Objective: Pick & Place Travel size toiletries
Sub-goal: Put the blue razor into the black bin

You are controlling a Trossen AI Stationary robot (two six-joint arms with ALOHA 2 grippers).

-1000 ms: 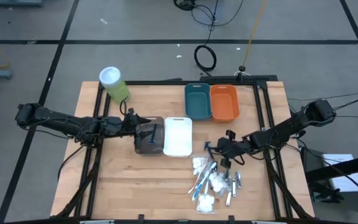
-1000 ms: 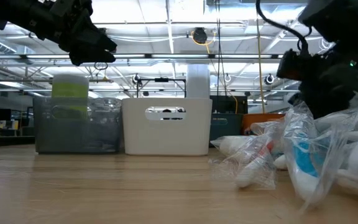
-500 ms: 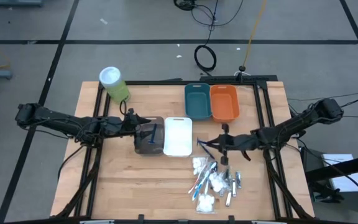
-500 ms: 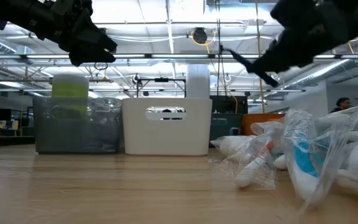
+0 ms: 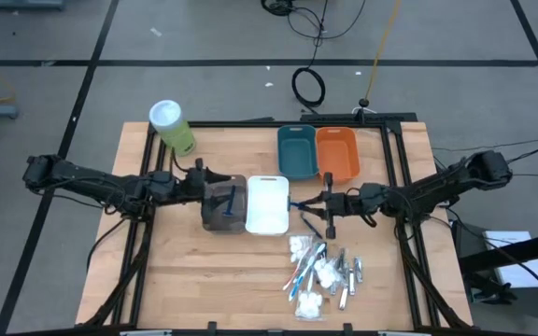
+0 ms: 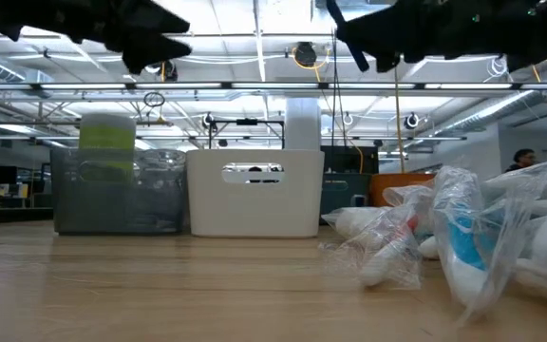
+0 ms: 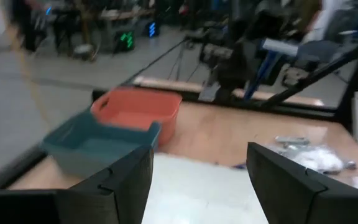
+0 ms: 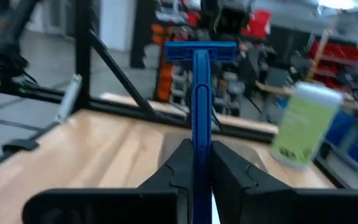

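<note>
My right gripper (image 5: 319, 207) hangs above the table just right of the white bin (image 5: 267, 203), shut on a dark blue razor (image 8: 199, 93). The left wrist view shows the same razor (image 7: 261, 67) across the table. The other travel size toiletries (image 5: 320, 271), wrapped toothbrushes, white packets and small silvery tubes, lie in a heap on the table near its front edge. In the low view the heap (image 6: 463, 237) fills the right. My left gripper (image 5: 211, 189) hovers open over the left end of the brown bin (image 5: 224, 207), nothing between its fingers (image 7: 126, 183). My right gripper pinches the razor's handle (image 8: 199, 134) between its two fingers, at the end away from the head. The fingers come level from the table's right side. The razor sticks up out of them with its head (image 8: 201, 51) on top, lifted clear of the table.
A teal bin (image 5: 297, 151) and an orange bin (image 5: 337, 154) stand side by side at the back, right of centre. A green canister with a white lid (image 5: 171, 126) stands at the back left corner. Bare wood lies in front of the bins.
My right gripper has risen from the heap with the razor and gone toward the white bin. It has tipped from pointing down to level and rolled, so the razor now stands head up. My left gripper has tipped up a little in place.
</note>
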